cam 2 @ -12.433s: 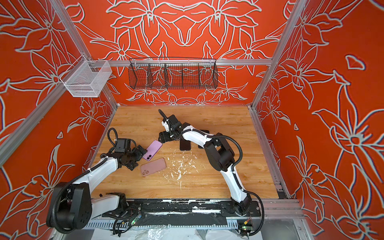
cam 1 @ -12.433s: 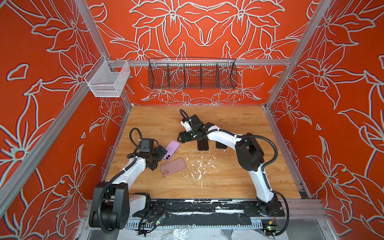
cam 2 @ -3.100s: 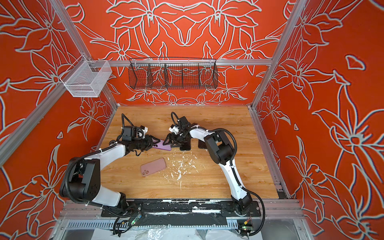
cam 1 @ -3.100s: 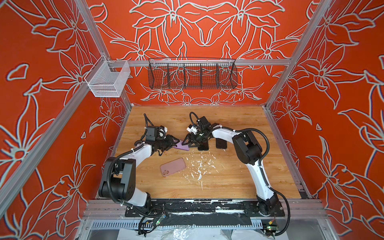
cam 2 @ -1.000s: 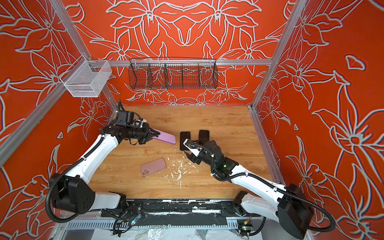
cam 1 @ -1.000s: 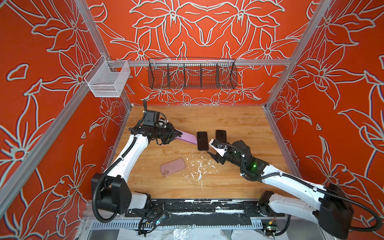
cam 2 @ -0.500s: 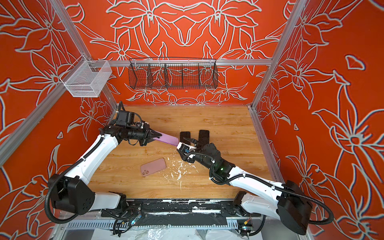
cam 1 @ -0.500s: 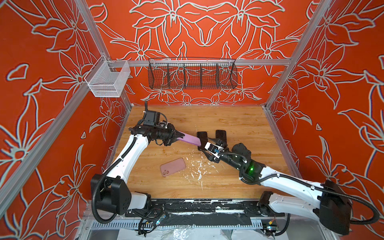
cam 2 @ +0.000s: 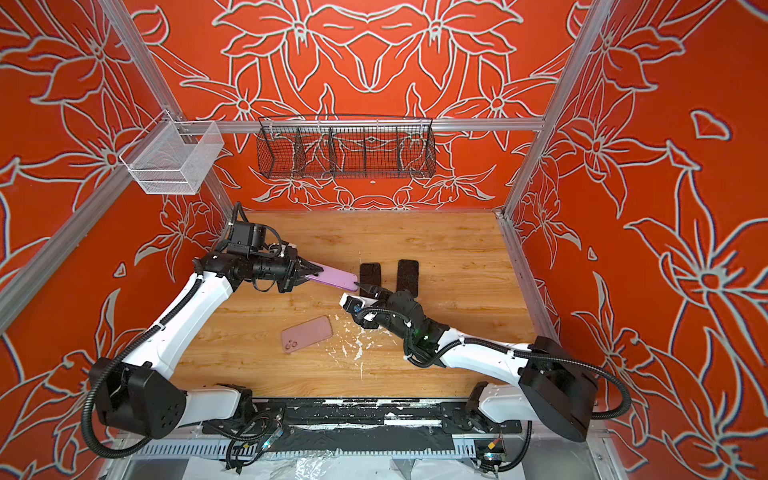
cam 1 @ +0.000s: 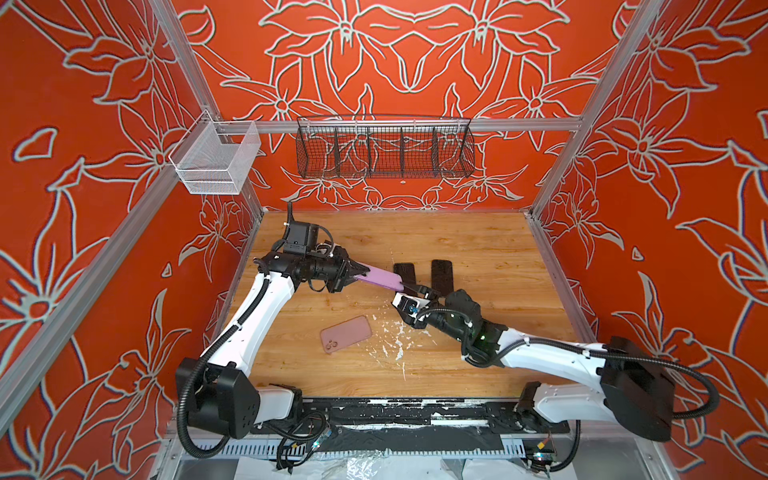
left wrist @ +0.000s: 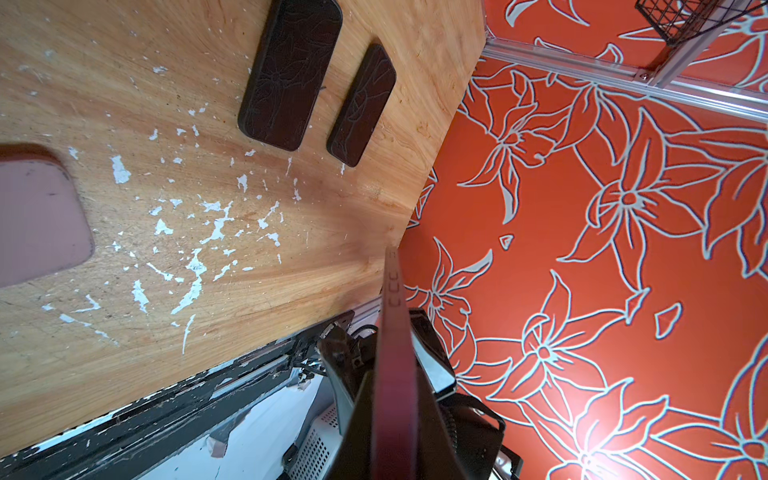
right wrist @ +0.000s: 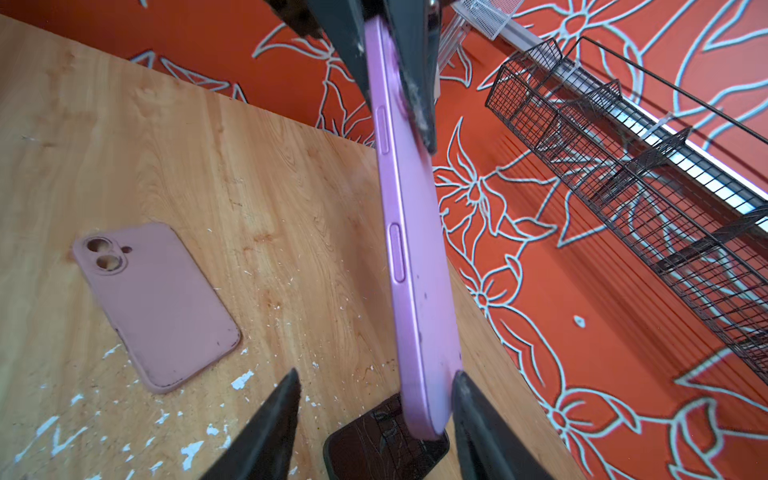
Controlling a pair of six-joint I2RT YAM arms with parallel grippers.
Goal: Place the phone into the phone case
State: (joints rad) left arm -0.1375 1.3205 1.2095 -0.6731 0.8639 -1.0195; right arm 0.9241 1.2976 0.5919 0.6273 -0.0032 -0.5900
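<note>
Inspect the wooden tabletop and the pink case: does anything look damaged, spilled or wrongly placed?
White flecks litter the middle of the tabletop beside the pink case, like chipped coating or debris. The case lies open side down, camera holes up, so the phone cannot enter yet.

Pink case (left wrist: 39,216) partly beyond the left wrist view's edge

left tool (cam 2: 312,272) grips purple phone (cam 2: 336,278) | right tool (cam 2: 366,289) at its free end | pink case (cam 2: 306,333) on table (cam 2: 457,249)
</note>
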